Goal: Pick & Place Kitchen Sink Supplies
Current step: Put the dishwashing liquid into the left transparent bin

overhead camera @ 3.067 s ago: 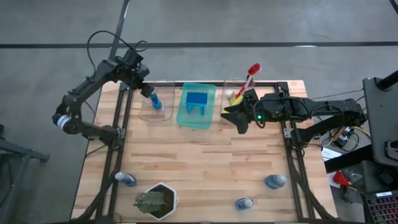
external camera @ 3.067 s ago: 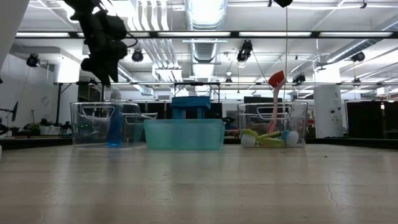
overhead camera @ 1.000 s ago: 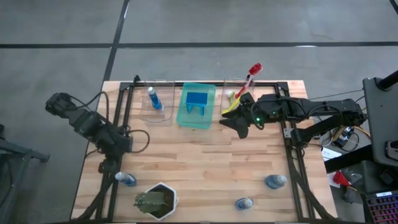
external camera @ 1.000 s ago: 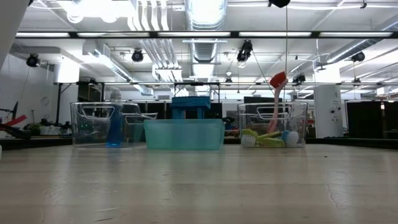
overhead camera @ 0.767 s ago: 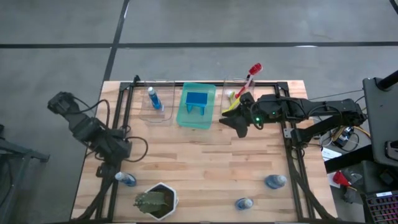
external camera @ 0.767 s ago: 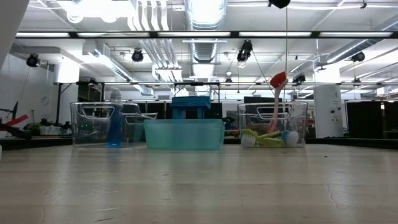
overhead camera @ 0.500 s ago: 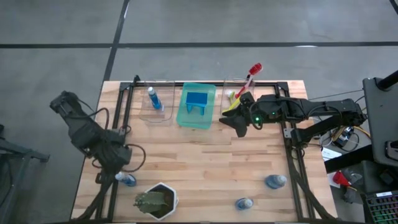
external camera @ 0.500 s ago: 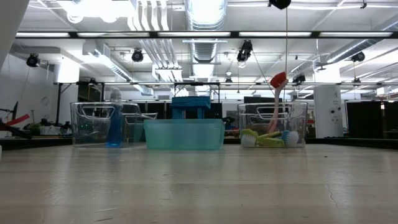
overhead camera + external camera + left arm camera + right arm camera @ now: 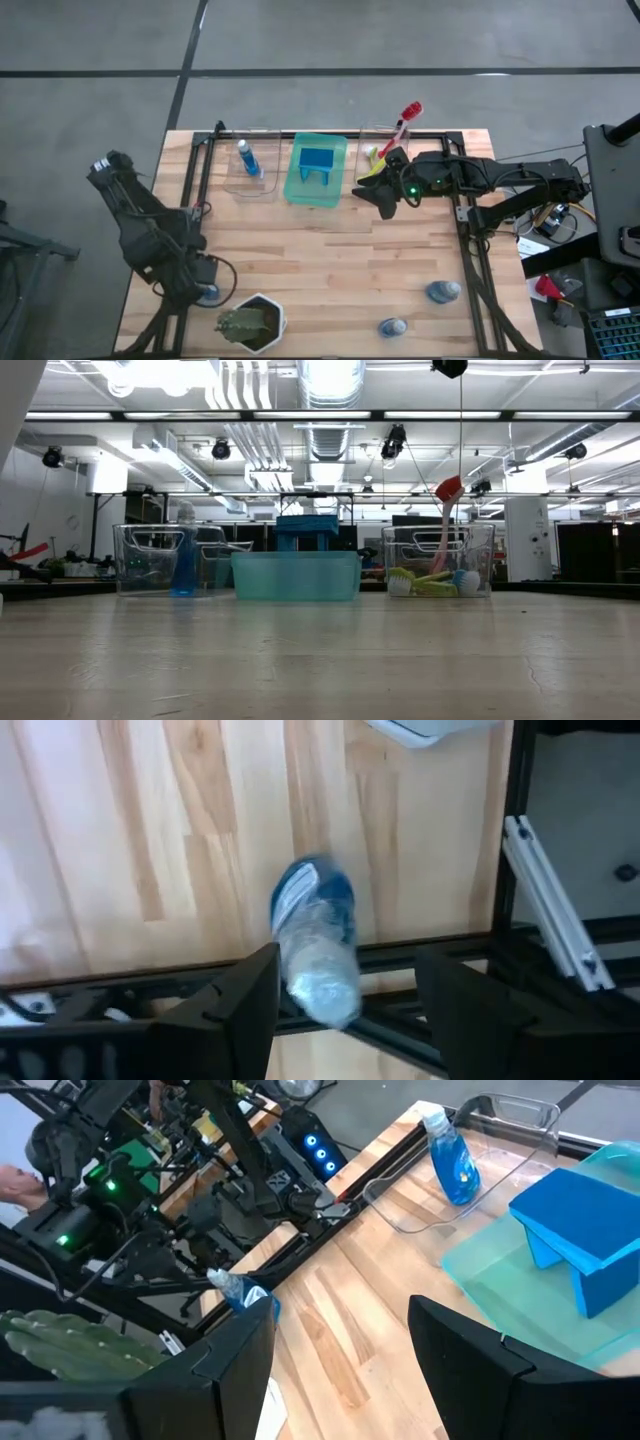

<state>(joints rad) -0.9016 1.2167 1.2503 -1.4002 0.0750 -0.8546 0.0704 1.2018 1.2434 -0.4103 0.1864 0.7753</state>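
Note:
A small blue bottle [image 9: 207, 292] with a pale cap stands on the wood near the table's left near corner. My left gripper [image 9: 199, 287] hovers right above it, pointing down and open. In the left wrist view the bottle [image 9: 315, 945] stands between the two fingers, apart from both. My right gripper [image 9: 382, 200] hangs open and holds nothing in front of the right clear bin [image 9: 385, 140], which holds the brushes [image 9: 402, 122]. Another blue bottle [image 9: 247, 158] stands in the left clear bin. A blue stool [image 9: 318, 162] sits in the green tray [image 9: 300, 190].
Two more blue bottles [image 9: 443, 291] [image 9: 391, 327] stand near the right near corner. A green plant in a white pot [image 9: 252, 322] stands just right of my left gripper. Black frame rails [image 9: 190, 210] run along both sides. Bare wood lies mid-table.
My left gripper has travelled along the table's left side toward the near edge, rolling slightly, and now stands over the near-left bottle. Its fingers have stayed open. The bottle has not moved.

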